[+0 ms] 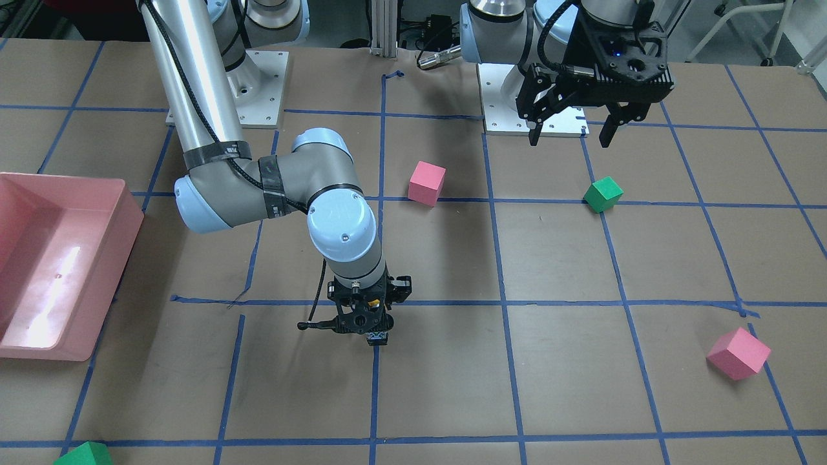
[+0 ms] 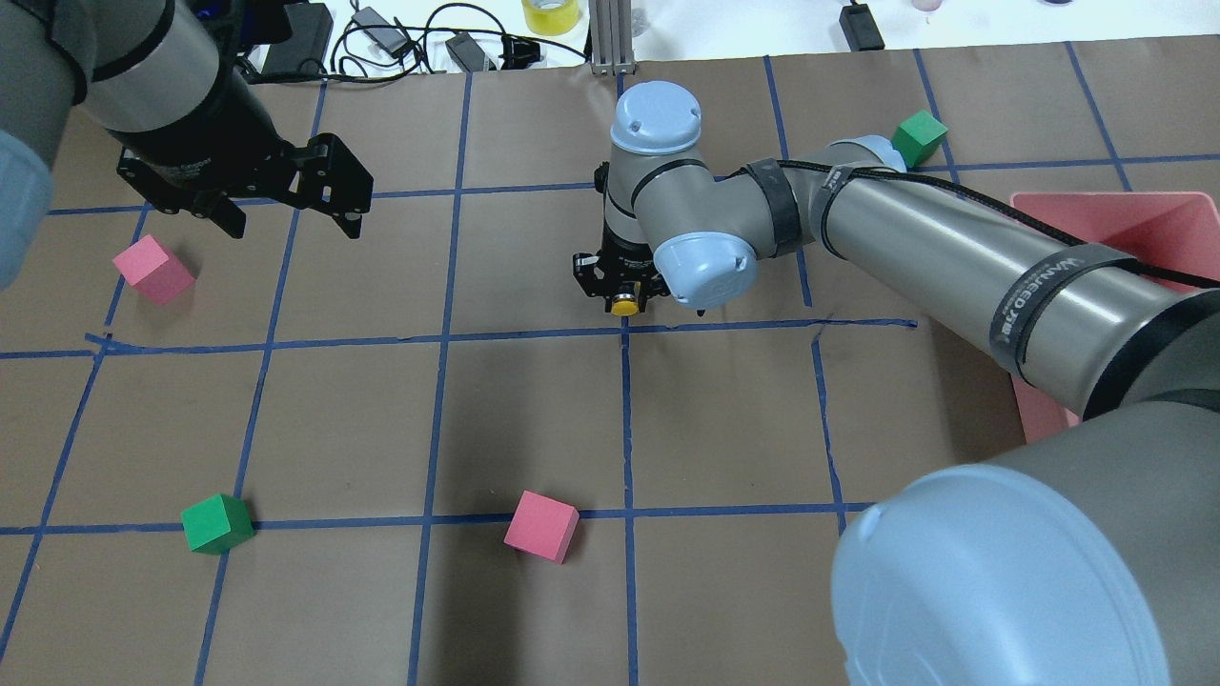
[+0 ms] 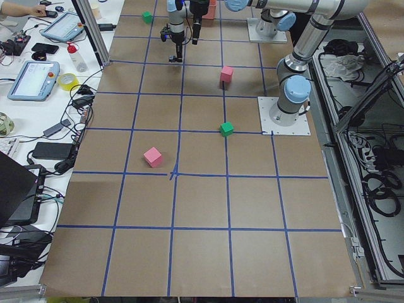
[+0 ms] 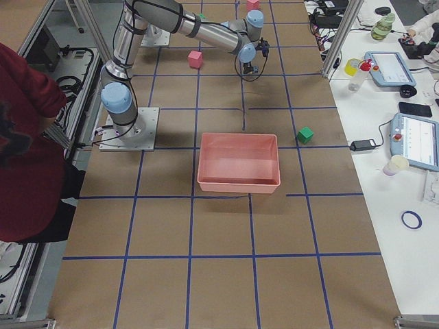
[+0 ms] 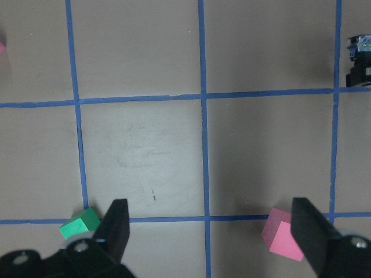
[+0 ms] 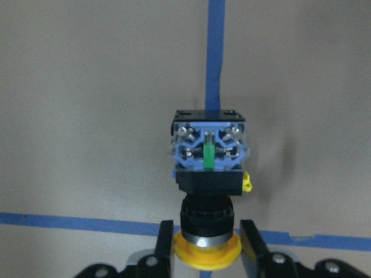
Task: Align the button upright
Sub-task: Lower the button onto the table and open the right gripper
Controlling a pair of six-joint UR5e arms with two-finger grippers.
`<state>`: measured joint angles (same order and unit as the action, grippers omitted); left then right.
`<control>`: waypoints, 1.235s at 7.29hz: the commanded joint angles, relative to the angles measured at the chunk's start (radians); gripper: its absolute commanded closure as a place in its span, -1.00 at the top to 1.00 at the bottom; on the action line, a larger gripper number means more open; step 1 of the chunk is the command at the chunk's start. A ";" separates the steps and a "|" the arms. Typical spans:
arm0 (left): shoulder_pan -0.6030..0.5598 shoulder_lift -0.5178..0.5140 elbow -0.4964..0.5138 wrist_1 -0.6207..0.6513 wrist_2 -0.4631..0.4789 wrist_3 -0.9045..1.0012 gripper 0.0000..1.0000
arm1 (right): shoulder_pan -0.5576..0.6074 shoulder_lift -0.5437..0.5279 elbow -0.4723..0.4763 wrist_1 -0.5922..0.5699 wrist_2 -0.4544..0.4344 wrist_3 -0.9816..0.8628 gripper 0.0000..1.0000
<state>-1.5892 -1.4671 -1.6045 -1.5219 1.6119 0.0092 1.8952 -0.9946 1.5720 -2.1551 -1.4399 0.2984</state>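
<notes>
The right pincer (image 6: 207, 246) points straight down and is clenched on the yellow cap of the button (image 6: 208, 156). The button's blocky base points sideways. I think it has yet to be turned so it can stand with its cap on top. The button is at about the middle of the bench, far from every edge. The nearest pink cube (image 1: 426, 183) is well apart, so there is lots of room. The left pincer (image 1: 571, 137) hangs released and empty, high up near the robot's edge.
</notes>
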 commanded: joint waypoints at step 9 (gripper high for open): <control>0.000 0.001 0.000 -0.003 -0.001 0.000 1.00 | 0.004 0.034 -0.012 -0.017 0.067 0.001 -1.00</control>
<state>-1.5892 -1.4665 -1.6046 -1.5248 1.6111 0.0092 1.8990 -0.9635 1.5606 -2.1666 -1.3808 0.2997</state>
